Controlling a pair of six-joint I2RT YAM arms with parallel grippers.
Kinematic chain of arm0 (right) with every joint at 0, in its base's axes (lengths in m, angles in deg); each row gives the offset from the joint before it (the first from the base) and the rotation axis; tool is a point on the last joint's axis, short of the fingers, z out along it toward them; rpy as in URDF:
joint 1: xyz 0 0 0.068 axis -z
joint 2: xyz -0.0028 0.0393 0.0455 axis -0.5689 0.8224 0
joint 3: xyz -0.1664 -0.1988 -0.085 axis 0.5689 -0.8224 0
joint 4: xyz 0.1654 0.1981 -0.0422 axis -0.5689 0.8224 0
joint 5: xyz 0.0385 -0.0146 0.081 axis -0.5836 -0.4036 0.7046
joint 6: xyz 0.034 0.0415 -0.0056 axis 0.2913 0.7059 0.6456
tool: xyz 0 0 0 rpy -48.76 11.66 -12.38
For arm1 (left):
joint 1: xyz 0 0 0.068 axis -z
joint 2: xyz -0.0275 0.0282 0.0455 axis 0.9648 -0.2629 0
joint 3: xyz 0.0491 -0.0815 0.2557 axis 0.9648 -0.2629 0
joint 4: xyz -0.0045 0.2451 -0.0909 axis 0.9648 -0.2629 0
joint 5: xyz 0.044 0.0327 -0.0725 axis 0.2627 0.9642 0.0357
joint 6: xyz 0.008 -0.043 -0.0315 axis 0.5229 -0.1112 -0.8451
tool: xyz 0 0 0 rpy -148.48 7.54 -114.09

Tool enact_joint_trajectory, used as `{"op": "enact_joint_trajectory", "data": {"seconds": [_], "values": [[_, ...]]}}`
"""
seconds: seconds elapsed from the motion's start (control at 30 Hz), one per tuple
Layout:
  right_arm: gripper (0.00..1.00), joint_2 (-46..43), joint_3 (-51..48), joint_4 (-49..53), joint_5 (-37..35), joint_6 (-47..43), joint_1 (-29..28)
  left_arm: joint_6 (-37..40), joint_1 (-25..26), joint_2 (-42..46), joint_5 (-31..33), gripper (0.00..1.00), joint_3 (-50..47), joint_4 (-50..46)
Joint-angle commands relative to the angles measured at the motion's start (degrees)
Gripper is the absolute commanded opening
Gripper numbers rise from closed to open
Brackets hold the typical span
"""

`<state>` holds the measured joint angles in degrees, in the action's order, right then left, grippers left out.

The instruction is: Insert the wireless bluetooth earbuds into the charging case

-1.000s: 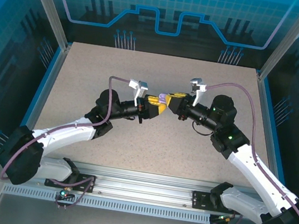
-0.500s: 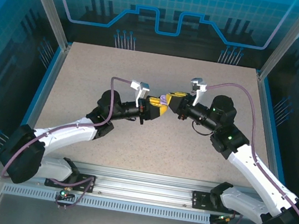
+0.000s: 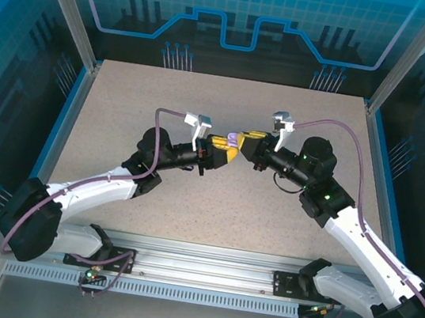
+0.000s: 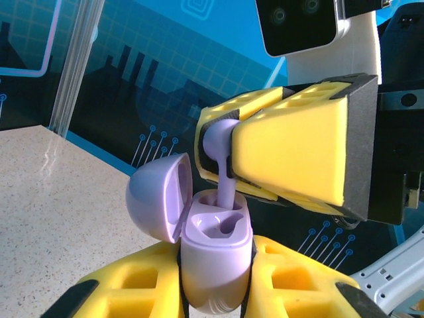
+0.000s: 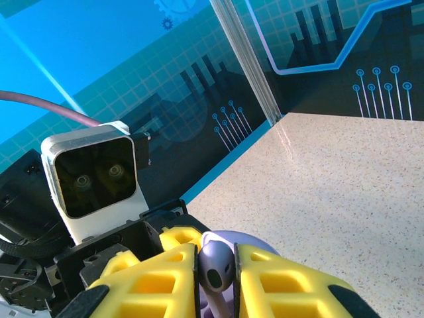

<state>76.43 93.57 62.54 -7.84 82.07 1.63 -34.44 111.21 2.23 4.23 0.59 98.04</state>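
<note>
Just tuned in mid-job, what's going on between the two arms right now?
The left tool grips a lavender charging case, held upright with its lid swung open. The right tool pinches a lavender earbud by its head above the case, and the stem tip is just inside one slot. The earbud isn't seated yet, and the slot beside it looks empty.

The charging case and lavender earbud were smooth plastic with a satin sheen and soft highlights on the lid at 9 o'clock. The right gripper fingers looked matt yellow, pocketed, black-backed. The tabletop was matt and finely speckled. The rail at 6 o'clock was brushed metal.
</note>
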Motion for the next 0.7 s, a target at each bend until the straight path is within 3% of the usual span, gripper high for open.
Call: {"op": "enact_joint_trajectory", "data": {"seconds": [0.0, 0.67], "values": [[0.19, -1.2, -0.7, -0.7, -0.6, -1.0, -0.8, -0.1, 0.4, 2.0, 1.3, 0.02, 1.4, 2.5], [0.20, -1.6, -0.6, 2.2, -0.5, -1.8, -0.8, 0.1, 0.4, 3.1, 2.7, 0.01, 0.1, 2.8]]}}
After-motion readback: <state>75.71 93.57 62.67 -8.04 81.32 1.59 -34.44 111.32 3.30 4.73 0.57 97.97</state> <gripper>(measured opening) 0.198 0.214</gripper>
